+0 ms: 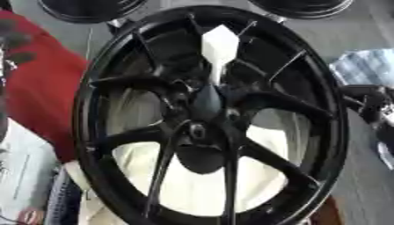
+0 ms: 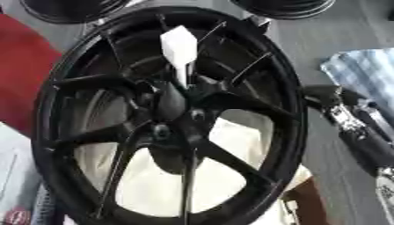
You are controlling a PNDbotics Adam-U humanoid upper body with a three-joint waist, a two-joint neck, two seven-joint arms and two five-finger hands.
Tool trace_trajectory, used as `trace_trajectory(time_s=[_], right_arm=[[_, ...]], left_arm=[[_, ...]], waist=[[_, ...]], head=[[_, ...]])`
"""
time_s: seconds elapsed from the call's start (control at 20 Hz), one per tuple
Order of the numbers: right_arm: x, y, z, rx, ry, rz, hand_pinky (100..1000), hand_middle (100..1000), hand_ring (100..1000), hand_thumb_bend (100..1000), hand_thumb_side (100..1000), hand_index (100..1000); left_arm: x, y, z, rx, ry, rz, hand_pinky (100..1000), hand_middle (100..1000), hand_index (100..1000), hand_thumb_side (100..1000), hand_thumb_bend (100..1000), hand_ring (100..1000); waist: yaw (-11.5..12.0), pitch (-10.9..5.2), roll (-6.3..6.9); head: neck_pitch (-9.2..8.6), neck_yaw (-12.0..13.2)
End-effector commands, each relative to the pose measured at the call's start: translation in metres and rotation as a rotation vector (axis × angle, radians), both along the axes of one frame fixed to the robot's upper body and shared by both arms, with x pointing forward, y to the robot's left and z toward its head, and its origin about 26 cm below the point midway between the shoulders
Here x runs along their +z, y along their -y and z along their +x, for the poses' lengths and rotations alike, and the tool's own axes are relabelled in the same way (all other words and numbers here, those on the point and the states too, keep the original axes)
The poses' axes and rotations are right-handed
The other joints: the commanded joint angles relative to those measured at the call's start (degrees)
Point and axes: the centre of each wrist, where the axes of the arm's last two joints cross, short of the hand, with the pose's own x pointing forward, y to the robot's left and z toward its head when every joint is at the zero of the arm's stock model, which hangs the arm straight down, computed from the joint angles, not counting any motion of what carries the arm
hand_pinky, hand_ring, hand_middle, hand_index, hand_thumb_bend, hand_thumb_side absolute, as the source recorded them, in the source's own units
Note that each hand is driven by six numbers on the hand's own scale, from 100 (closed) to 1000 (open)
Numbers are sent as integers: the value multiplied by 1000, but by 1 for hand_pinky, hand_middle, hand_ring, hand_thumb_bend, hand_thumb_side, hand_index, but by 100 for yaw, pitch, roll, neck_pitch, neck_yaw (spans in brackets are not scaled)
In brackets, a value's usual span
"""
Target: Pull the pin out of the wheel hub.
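Black wheel (image 1: 208, 118) is lying face up, filling most of the view, spokes fanning out from the wheel hub (image 1: 206, 103). It is sitting on something pale, showing between the lower spokes — probably a rest that is keeping the rim off the floor.

White pin (image 1: 219, 46) is standing up out of the hub, its broad angular head well above the spokes, thin stem running down into the centre. Not yet pulled. The raised head is offering a clear place to grasp.

Right hand (image 2: 338, 99) is waiting just beside the rim's right edge, apart from the pin and holding nothing; how far its fingers are spread, I cannot tell. Left hand is partly showing at the upper-left edge.

Red cloth (image 1: 46, 83) is lying to the left.
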Motion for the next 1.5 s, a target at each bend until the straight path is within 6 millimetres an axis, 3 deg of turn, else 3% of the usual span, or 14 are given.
trace_trajectory(time_s=[0.05,0.75,1.2,1.25,1.5], right_arm=[[10,5,-2,-26,47,-14,955,802,953,100,620,771],[25,21,-3,-39,163,-44,948,797,942,100,542,770],[64,38,-2,91,349,-257,930,791,927,100,441,772],[73,39,-2,110,378,-290,922,787,919,100,400,772],[110,41,0,196,471,-444,909,781,909,100,381,772]], left_arm=[[9,-3,-2,8,31,15,772,626,788,680,100,805],[11,-4,-2,9,33,28,772,620,782,675,100,803],[11,-4,-2,8,31,37,772,621,782,673,100,803],[11,-4,-2,8,29,39,772,621,781,672,100,804],[10,-5,-3,8,22,47,773,621,782,672,100,804]], waist=[[-2,-105,1],[26,-97,-8],[52,-138,-65],[58,-153,-79],[67,-207,-138]], head=[[-49,5],[1,-17],[42,-55],[52,-70],[78,-100]])
